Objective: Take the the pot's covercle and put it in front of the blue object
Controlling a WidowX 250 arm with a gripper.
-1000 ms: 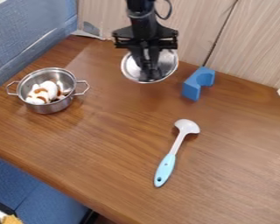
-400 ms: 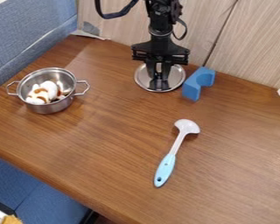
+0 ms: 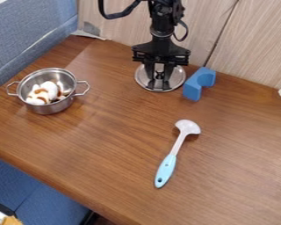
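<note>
Lid (image 3: 177, 79) seen flat on worktop (image 3: 107, 132), directly below released, finger-spread end effector (image 3: 159, 84), just left of blue object (image 3: 192, 89).

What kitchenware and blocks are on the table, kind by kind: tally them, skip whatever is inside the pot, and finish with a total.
Pot: 1
Lid: 1
Ladle: 1
Blue block: 1
Total: 4
</note>
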